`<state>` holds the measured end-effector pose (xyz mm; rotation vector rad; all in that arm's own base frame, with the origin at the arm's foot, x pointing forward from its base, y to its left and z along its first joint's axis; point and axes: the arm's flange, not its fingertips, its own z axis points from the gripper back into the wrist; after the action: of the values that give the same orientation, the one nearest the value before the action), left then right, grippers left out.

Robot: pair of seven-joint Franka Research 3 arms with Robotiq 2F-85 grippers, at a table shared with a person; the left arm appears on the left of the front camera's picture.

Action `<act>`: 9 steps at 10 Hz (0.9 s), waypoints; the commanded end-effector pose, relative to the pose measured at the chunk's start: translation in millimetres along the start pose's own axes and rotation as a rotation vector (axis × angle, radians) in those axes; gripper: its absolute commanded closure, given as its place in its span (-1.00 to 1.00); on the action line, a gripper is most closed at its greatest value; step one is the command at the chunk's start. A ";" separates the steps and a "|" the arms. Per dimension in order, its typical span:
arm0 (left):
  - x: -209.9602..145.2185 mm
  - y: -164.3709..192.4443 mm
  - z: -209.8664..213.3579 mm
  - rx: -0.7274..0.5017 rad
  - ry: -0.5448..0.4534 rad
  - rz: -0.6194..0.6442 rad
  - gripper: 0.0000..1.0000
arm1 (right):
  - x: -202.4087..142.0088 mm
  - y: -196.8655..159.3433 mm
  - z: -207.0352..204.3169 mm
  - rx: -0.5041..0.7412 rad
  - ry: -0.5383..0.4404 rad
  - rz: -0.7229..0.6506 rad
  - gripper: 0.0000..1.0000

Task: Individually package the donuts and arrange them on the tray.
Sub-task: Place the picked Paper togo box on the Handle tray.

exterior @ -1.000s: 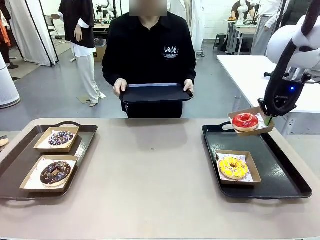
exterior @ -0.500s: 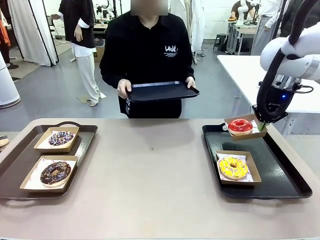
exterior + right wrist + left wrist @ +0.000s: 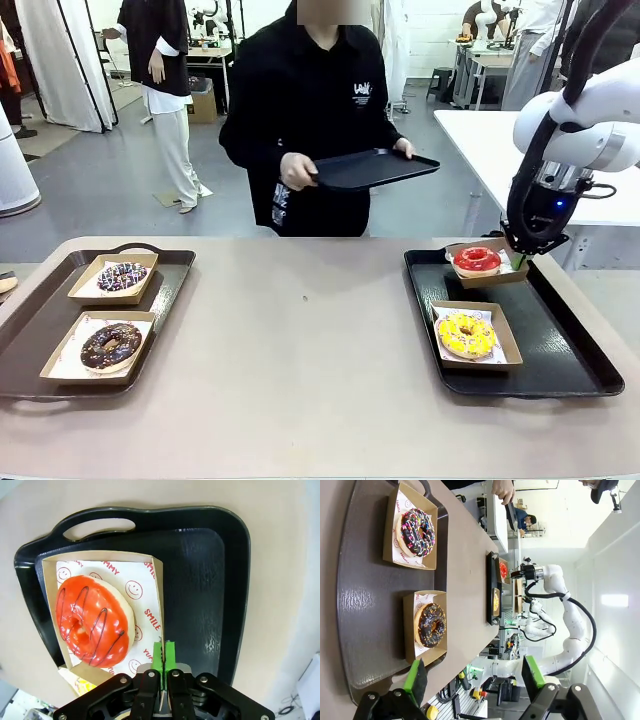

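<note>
Sitting in a cardboard box (image 3: 150,575), the red donut (image 3: 92,622) shows dark drizzle.

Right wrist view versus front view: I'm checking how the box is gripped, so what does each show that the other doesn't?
Right wrist view alone: the right gripper has its green pads pinched shut on the rim of the cardboard box, smiley-printed paper lines the box, and dark drizzle lines cross the red donut.

Front view alone: the yellow donut clearly in its own box, two dark donuts on the left tray, and a person carrying an empty tray.

Both: the red donut in its box over the far end of the right tray.
</note>
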<state>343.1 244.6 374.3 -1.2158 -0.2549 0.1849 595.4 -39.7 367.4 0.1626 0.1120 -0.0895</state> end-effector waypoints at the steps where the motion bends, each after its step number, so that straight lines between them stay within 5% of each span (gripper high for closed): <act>1: -4.4 -1.2 0.2 0.006 -0.003 -0.005 -1.00 | 7.3 -0.1 -3.2 0.043 -0.016 0.005 0.96; 9: -4.4 -1.2 0.2 0.006 -0.003 -0.005 -1.00 | 16.1 -6.9 -24.3 0.052 0.011 -0.007 0.96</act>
<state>343.1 244.6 374.3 -1.2158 -0.2549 0.1849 599.0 -42.5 342.8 0.1772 0.1365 -0.1085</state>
